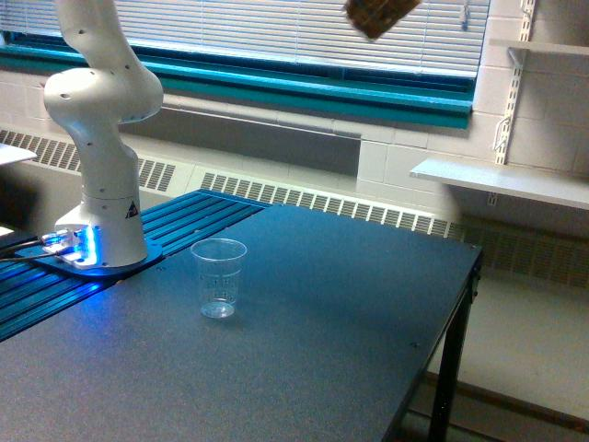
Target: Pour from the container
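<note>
Rising from its white base (97,230) at the far-left corner of the dark table (304,350), the arm (92,83) climbs straight out of the top of the exterior view. Its gripper is out of sight, so its grip cannot be told. Only the lower part of the container (379,15), brown bits showing inside, pokes in at the top edge, high above the table and well apart from the clear cup (218,277) standing upright just beside the base.

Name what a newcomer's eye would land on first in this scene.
Probably the white robot arm, rising from its blue-lit base at the exterior view's left. Next, the empty clear cup standing upright and alone on the dark table. The container of brown bits shows at the top edge.
</note>
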Motion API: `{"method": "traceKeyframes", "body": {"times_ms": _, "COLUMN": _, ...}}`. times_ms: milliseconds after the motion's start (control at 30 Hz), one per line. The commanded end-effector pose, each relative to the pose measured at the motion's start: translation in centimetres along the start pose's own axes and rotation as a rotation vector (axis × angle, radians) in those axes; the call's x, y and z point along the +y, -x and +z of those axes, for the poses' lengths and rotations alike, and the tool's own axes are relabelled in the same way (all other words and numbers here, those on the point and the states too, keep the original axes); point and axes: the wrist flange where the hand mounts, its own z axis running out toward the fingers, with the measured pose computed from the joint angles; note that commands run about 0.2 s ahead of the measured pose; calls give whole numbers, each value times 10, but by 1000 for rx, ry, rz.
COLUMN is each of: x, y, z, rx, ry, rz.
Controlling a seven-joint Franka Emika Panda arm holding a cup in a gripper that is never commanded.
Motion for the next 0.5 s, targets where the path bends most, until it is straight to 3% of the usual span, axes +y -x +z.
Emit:
{"method": "traceKeyframes", "body": {"times_ms": 33, "x": 17, "y": 14, "z": -20, "rx": 33, "ry": -9, "rz": 68}}
{"method": "traceKeyframes", "body": {"times_ms": 133, "x": 26, "y": 24, "z": -27, "rx": 40, "ry": -9, "rz": 82}}
{"method": "traceKeyframes", "body": {"times_ms": 200, "x": 47, "y": 17, "z": -31, "rx": 54, "ry": -2, "rz": 98}}
{"method": "traceKeyframes", "body": {"times_ms": 233, "x": 62, "y": 12, "z": -29, "rx": 52, "ry": -2, "rz": 93}}
{"method": "traceKeyframes", "body": {"times_ms": 500, "x": 95, "y": 37, "z": -15, "rx": 30, "ry": 20, "rz": 134}}
